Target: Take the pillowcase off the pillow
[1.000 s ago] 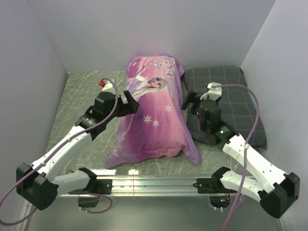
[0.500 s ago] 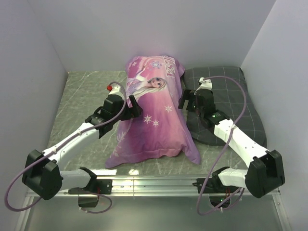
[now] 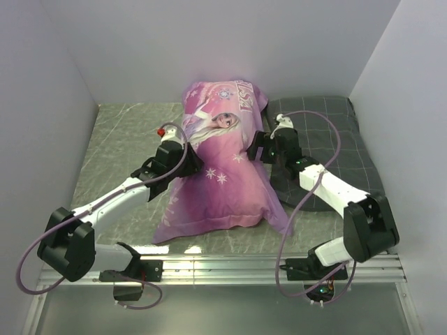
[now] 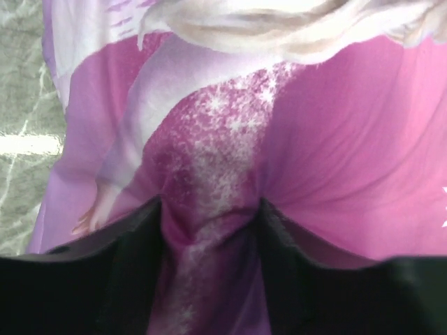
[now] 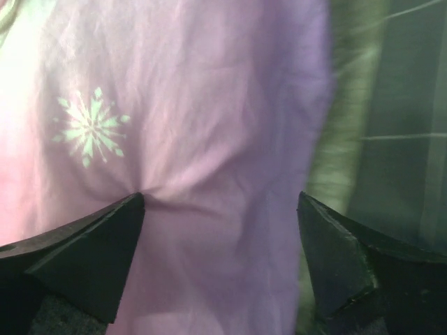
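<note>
The pink-purple pillowcase (image 3: 223, 178), printed with a princess and snowflakes, lies lengthwise at the table's middle. It is plump and fully covers the pillow, so the pillow itself is hidden. My left gripper (image 3: 194, 162) presses into the case's left side. In the left wrist view (image 4: 209, 209) it is shut on a bunched fold of pillowcase (image 4: 335, 139) fabric. My right gripper (image 3: 255, 148) rests on the case's right side. In the right wrist view (image 5: 220, 202) its jaws stand wide apart, with the left fingertip (image 5: 119, 223) dimpling the pillowcase (image 5: 209, 105).
A dark grey checked pillow (image 3: 335, 139) lies right of the case, under my right arm, and shows in the right wrist view (image 5: 405, 105). White walls close in the grey marbled table (image 3: 119, 132) on three sides. A metal rail (image 3: 223, 265) runs along the near edge.
Both arms have reached in against the pillowcase's sides. The left jaws have closed on a fold of fabric. The right jaws have narrowed only slightly.
</note>
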`<action>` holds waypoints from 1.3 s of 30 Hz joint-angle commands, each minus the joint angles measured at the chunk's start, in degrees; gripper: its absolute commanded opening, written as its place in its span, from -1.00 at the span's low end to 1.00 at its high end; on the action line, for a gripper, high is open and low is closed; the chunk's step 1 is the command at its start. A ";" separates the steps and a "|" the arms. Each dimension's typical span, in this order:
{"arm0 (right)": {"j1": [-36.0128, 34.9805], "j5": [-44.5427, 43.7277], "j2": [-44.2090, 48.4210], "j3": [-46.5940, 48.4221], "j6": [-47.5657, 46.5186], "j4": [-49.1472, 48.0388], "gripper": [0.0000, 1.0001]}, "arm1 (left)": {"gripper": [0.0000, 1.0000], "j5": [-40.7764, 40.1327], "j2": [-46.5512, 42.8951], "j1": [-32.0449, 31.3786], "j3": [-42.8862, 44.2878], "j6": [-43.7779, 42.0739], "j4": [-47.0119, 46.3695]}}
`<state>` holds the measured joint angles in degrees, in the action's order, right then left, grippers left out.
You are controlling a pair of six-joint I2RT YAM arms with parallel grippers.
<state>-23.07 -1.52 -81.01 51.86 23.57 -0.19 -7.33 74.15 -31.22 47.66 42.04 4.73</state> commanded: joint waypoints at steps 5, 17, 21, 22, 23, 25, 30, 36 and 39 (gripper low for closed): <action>0.39 15.92 -7.31 3.33 5.16 -11.06 0.15 | -0.75 -6.90 1.09 0.54 -1.52 1.02 1.85; -6.09 15.43 4.00 20.20 2.02 -0.28 -1.00 | -0.99 -6.47 -4.28 8.37 6.47 -3.10 8.09; -16.90 5.25 7.18 29.07 -4.57 5.70 -1.00 | -0.96 -5.24 -4.45 8.37 10.69 -5.65 10.29; -20.75 3.82 6.92 33.09 -5.46 6.77 -1.00 | -0.92 -5.06 -4.63 8.37 11.83 -6.09 11.43; -21.92 2.93 5.79 35.31 -6.25 7.82 -1.00 | -0.90 -5.15 -4.98 8.37 12.19 -6.44 11.96; -24.29 -0.22 3.94 40.94 -7.30 12.04 -1.00 | -0.77 -5.94 -6.73 8.55 12.98 -7.32 13.37; -27.73 -8.05 -2.73 48.14 -9.69 16.68 -1.00 | -0.06 -2.43 -10.86 9.25 15.00 -10.22 16.27; -26.77 -17.20 -16.26 54.49 -7.67 18.82 -1.00 | 0.52 1.98 -14.20 9.86 19.83 -11.11 22.06; -24.92 -15.63 -23.65 55.72 -5.56 17.68 -1.00 | 0.72 -1.80 -16.31 11.35 23.26 -11.72 26.62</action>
<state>-50.02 -14.26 -98.45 105.14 16.47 23.73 -9.21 61.21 -20.40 65.95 31.57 26.81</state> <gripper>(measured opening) 0.020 0.843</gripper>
